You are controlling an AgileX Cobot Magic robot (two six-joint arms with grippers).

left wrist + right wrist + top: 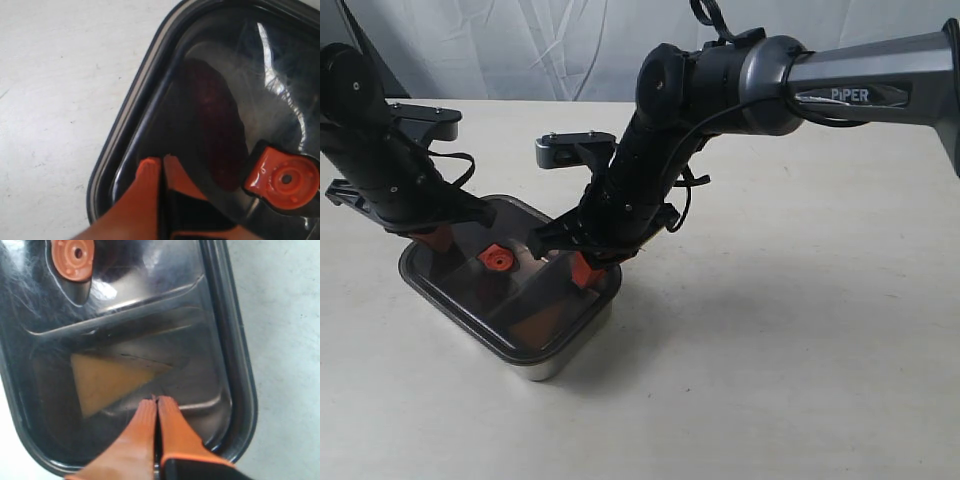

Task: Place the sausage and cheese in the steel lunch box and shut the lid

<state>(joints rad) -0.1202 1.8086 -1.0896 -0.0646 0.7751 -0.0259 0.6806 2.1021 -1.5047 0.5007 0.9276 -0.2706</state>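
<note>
The dark translucent lid (500,295) lies on top of the steel lunch box (555,365), its orange valve (496,261) near the centre. Through the lid the red sausage (215,130) shows dimly in one compartment and the yellow cheese (107,382) in the other. My left gripper (438,238) is shut, its orange tips resting on the lid near a corner (161,162). My right gripper (582,270) is also shut, tips down on the lid over the cheese compartment (156,401). Neither holds anything.
The lunch box stands on a pale table (800,330). A white cloth backdrop (520,45) hangs behind. The right arm (840,80) reaches in from the upper right across the middle.
</note>
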